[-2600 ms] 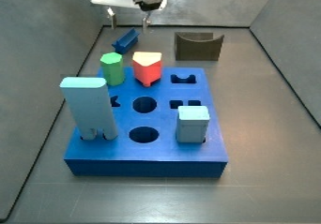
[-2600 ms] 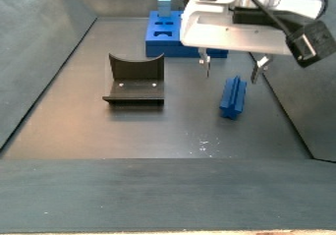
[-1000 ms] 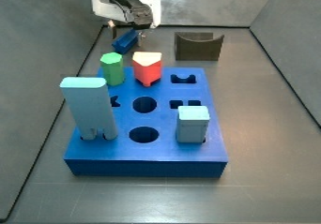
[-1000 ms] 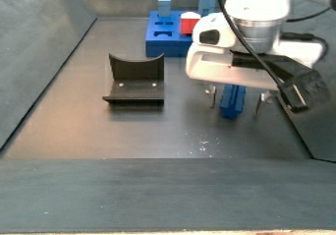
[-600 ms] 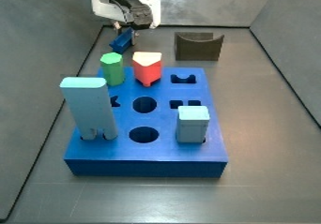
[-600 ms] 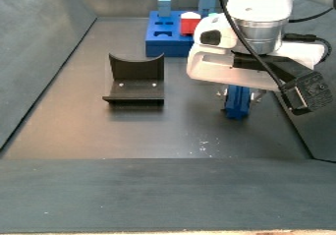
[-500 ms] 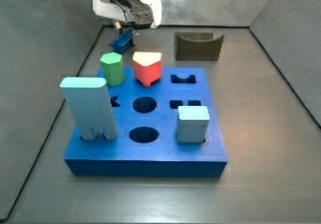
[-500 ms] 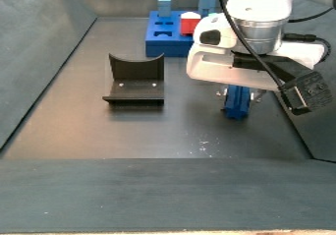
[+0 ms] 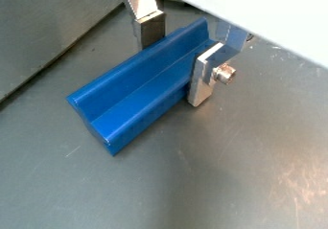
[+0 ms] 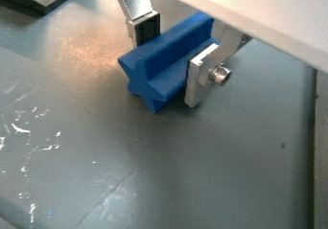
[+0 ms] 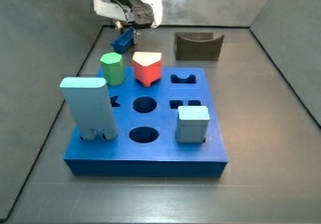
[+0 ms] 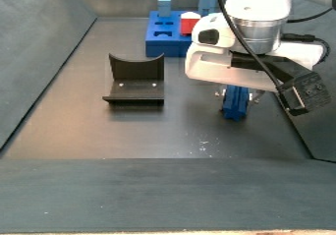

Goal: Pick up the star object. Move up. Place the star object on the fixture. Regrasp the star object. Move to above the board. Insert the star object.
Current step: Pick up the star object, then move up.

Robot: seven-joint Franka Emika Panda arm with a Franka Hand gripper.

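The star object (image 9: pixel 134 89), a dark-blue star-section prism, lies on its side on the grey floor; it also shows in the wrist view (image 10: pixel 160 60) and partly in both side views (image 11: pixel 127 34) (image 12: pixel 234 103). My gripper (image 9: pixel 177 51) is low over it, with one silver finger on each side pressing its flanks (image 10: pixel 174 53). In one side view the gripper (image 11: pixel 129 26) (image 12: pixel 237 96) stands at floor level behind the board. The fixture (image 11: pixel 197 46) (image 12: pixel 134 80) stands empty. The board (image 11: pixel 150 139) (image 12: pixel 163 32) lies nearby.
On the board stand a tall pale-blue block (image 11: pixel 88 106), a green peg (image 11: pixel 113 67), a red peg (image 11: pixel 148 68) and a small pale-blue square block (image 11: pixel 192 125). Grey walls enclose the floor; one wall (image 12: pixel 315 121) runs close beside the gripper.
The gripper came down from above the floor to around the star object and its fingers closed in on it. Over the last half second nothing moved.
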